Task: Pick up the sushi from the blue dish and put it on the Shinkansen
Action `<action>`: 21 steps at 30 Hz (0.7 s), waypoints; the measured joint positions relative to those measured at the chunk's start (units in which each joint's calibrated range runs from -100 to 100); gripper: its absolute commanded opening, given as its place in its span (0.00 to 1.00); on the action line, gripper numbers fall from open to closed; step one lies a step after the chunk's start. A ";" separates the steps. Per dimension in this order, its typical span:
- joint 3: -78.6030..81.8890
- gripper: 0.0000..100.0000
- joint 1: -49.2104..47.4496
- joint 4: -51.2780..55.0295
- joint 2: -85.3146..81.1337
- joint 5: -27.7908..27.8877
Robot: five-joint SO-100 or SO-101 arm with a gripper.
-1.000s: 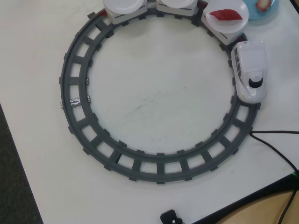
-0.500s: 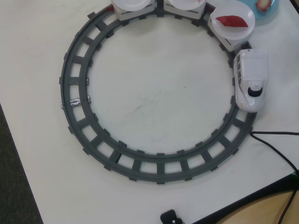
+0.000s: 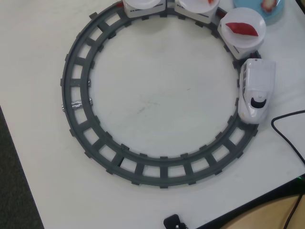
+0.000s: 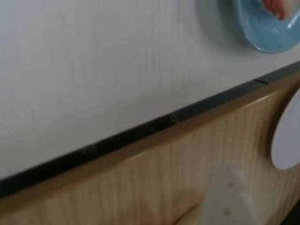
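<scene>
Jaws were not visible in either view, so their state could not be told. The sushi (image 4: 275,6) lay on the blue dish (image 4: 262,35), ungrasped, beside the Shinkansen (image 3: 256,90) on the grey track (image 3: 76,86). Judged step: approach; next, descend over the dish and grip.

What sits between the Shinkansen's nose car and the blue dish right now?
In the overhead view, the first trailing car's white plate carrying a red slice lies between the Shinkansen and the blue dish.

No arm or hand in view
</scene>
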 measured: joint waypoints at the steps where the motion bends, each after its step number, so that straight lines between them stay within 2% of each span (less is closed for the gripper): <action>1: -3.96 0.31 0.00 0.44 4.63 0.94; 6: -22.51 0.31 -0.55 2.89 26.86 6.27; 12: -41.69 0.31 -0.63 5.77 49.01 9.88; 21: -57.90 0.31 -6.93 8.31 66.61 11.35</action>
